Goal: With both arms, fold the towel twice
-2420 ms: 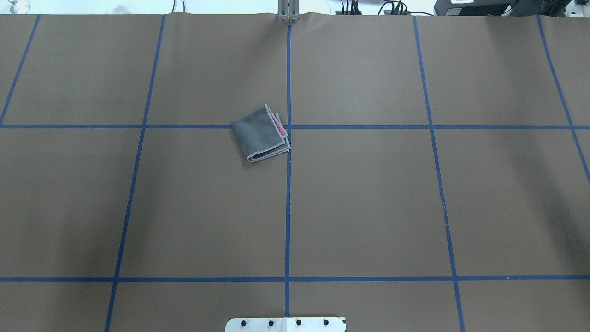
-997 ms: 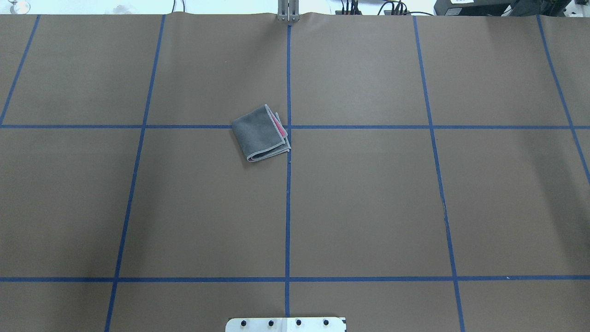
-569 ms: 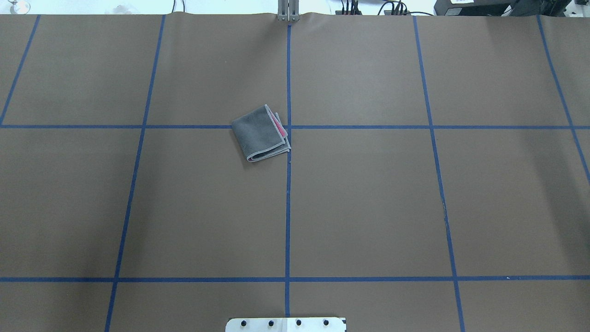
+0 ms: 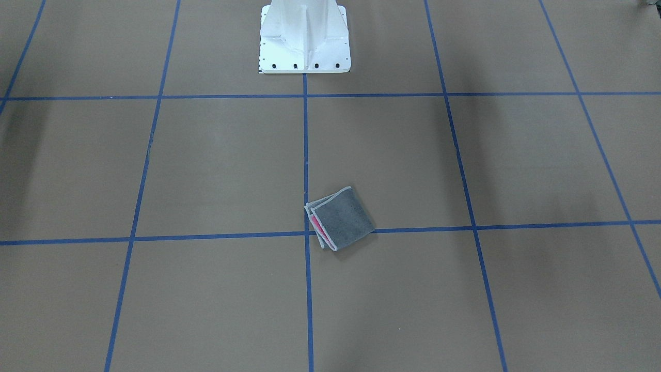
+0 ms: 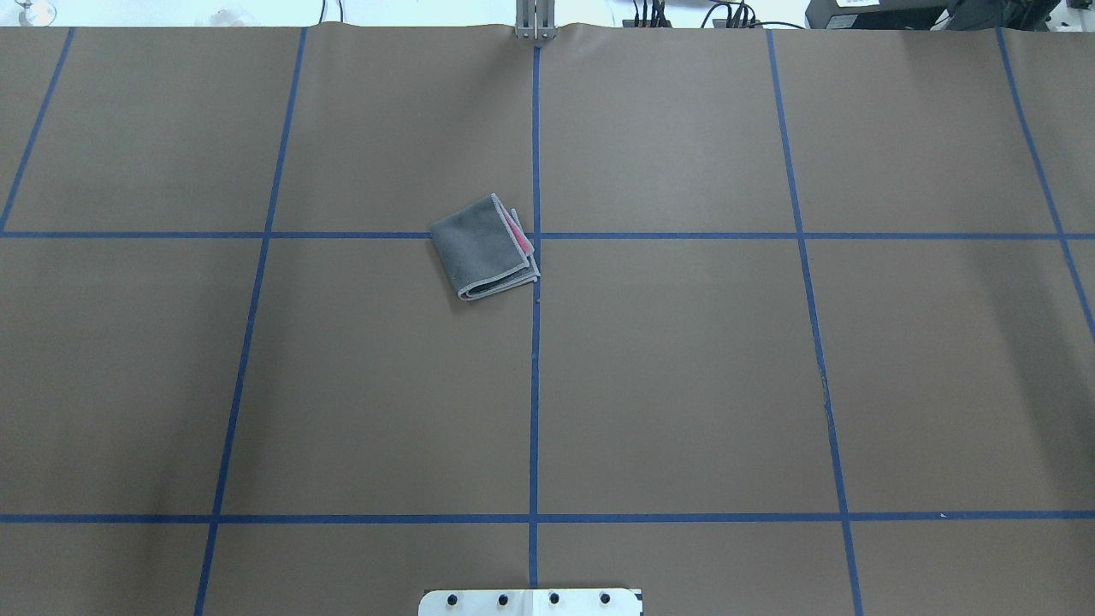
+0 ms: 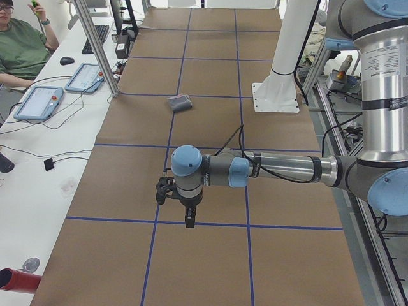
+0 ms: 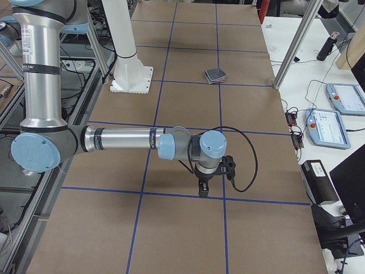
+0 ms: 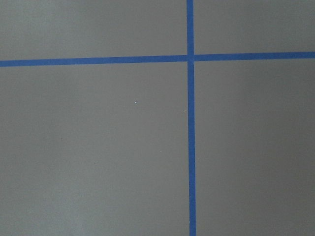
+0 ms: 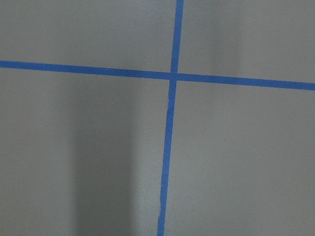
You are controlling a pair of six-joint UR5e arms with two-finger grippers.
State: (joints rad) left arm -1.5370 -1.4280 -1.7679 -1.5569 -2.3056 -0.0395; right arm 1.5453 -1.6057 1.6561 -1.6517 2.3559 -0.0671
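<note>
Left pincer [image 6: 189, 221]: centre of left side view, above desk [image 6: 210, 127]; spread or pressed together, cannot tell.
Towel [image 5: 483, 248]: folded, grey up, flat on desk, just left of overhead centre.
Right pincer [image 7: 202, 191]: centre of right side view; state cannot tell.

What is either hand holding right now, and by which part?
Nothing. The towel lies folded on the table, while the left hand and the right hand hang over bare table far from it.
</note>
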